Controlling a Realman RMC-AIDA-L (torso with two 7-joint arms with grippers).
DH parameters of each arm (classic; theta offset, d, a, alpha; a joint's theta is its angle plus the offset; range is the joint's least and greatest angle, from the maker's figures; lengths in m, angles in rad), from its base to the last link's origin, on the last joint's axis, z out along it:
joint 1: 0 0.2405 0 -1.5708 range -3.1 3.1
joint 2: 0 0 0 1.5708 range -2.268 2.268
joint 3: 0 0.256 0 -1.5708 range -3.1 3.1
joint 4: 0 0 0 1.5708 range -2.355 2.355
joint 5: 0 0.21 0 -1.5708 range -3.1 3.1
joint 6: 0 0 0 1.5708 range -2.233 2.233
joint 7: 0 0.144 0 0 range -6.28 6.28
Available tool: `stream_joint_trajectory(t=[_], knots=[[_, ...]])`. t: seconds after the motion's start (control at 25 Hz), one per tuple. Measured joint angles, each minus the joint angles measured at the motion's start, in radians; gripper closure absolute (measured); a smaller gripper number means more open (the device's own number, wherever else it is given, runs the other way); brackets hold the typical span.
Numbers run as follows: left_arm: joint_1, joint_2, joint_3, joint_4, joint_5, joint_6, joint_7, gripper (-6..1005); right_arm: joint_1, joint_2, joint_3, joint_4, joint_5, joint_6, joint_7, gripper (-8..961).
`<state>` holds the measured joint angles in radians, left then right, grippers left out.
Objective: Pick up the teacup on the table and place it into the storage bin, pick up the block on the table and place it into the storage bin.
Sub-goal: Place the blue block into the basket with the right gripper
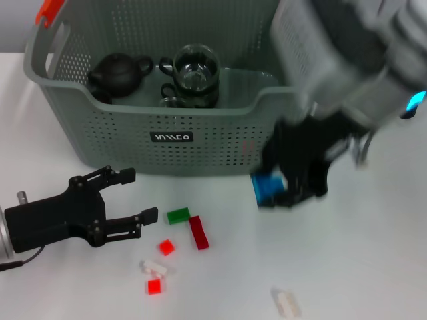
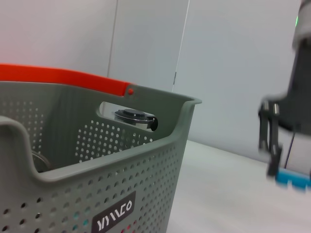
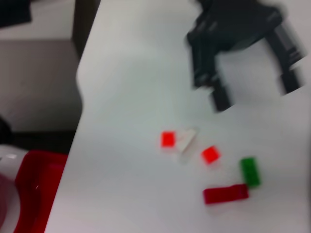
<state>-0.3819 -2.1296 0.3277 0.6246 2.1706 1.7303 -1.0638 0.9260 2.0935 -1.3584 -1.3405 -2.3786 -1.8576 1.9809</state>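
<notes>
The grey-green perforated storage bin (image 1: pixel 220 143) stands at the back of the table, with an orange handle piece (image 1: pixel 50 10) and a black label (image 1: pixel 172 137). Inside it are a dark teapot (image 1: pixel 119 73) and a glass teacup (image 1: pixel 195 67). My right gripper (image 1: pixel 277 190) is shut on a blue block (image 1: pixel 269 185), just in front of the bin's right front corner and below its rim. In the left wrist view the right gripper (image 2: pixel 277 155) and the blue block (image 2: pixel 293 179) show to the side of the bin (image 2: pixel 73 194). My left gripper (image 1: pixel 137 197) is open and empty at the table's left front.
Loose blocks lie on the table between the grippers: green (image 1: pixel 178 215), dark red (image 1: pixel 198 233), two small red (image 1: pixel 167 247) (image 1: pixel 154 287), white (image 1: pixel 155 268). Another white block (image 1: pixel 285 301) lies near the front. The right wrist view shows the table edge (image 3: pixel 80 97).
</notes>
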Motion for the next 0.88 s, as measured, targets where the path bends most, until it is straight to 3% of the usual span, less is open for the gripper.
stream_joint_trajectory(t=[0.12,0.24,0.56,0.88], knots=[[-0.001,0.001,-0.006,0.001,0.001,0.000,0.000,94,0.030,0.002,0.112,-0.065,0.012,-0.039,0.001,525],[-0.002,0.001,-0.007,0.001,0.001,0.000,0.001,94,0.039,0.005,0.147,-0.099,0.046,0.021,-0.004,525],[-0.007,0.004,-0.008,0.002,-0.006,-0.002,0.003,94,0.033,0.006,0.130,-0.078,0.065,0.416,-0.008,524],[-0.008,0.004,-0.010,0.003,-0.008,-0.015,0.004,95,0.025,0.007,0.095,0.122,0.070,0.772,-0.039,523]])
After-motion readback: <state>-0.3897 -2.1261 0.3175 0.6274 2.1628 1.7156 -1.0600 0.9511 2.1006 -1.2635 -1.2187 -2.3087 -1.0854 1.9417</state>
